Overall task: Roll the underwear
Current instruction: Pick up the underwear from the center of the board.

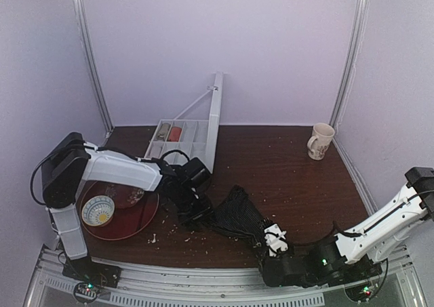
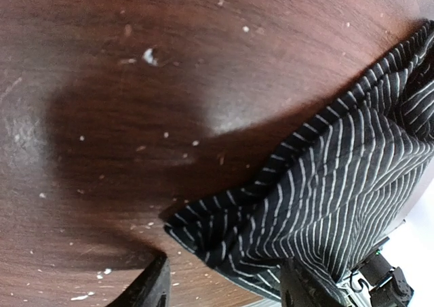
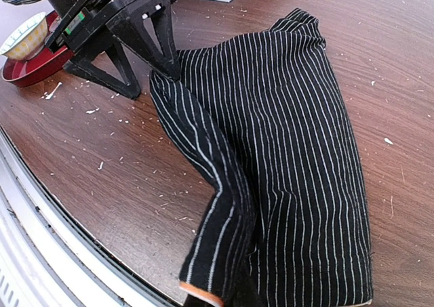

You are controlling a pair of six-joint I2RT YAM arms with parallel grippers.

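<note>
The underwear lies on the dark wooden table near its front edge, between the two arms, a black pinstriped length running from the left gripper toward the right gripper. The left gripper stands over the cloth's far-left end with its jaws spread wide and nothing gripped between them. In the right wrist view one of its black fingers comes down right at the fabric's edge, while the other lands on bare wood beside it. From the left wrist view the striped corner reaches in between the two finger tips, and the rest of the table there is bare and speckled with pale crumbs. The right gripper is closed at the opposite, near-right end, where the fabric is pulled up into a raised ridge that climbs toward it (its own fingers sit below the frame edge, so the exact pinch is hidden). The remaining cloth lies flat to the right of that ridge. A red tray holding a bowl sits just left of the left gripper.
</note>
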